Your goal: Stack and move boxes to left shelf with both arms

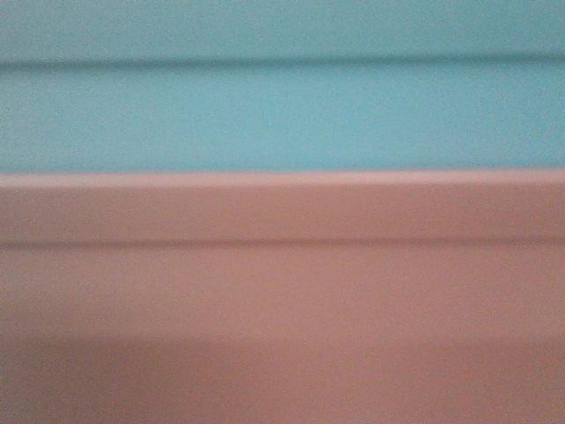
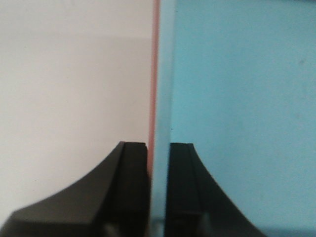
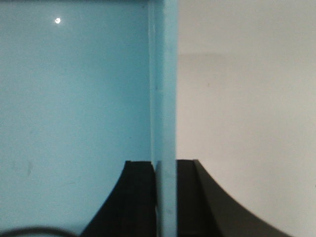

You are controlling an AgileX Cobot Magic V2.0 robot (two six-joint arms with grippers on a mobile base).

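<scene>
The front view is filled at very close range by the two boxes, the light blue box (image 1: pixel 282 115) on top and the salmon pink box (image 1: pixel 282 291) under it. In the left wrist view my left gripper (image 2: pixel 158 148) is shut on an upright wall, pale blue (image 2: pixel 165 74) with a thin pink edge (image 2: pixel 154 74) against it. The blue box's inside (image 2: pixel 247 98) lies to the right. In the right wrist view my right gripper (image 3: pixel 165 165) is shut on the blue box's opposite wall (image 3: pixel 164 74). The left shelf is out of view.
A plain pale surface lies outside the boxes in the left wrist view (image 2: pixel 74 98) and in the right wrist view (image 3: pixel 247 123). A dark curved cable (image 3: pixel 29 231) shows at the bottom left of the right wrist view. The boxes hide everything else ahead.
</scene>
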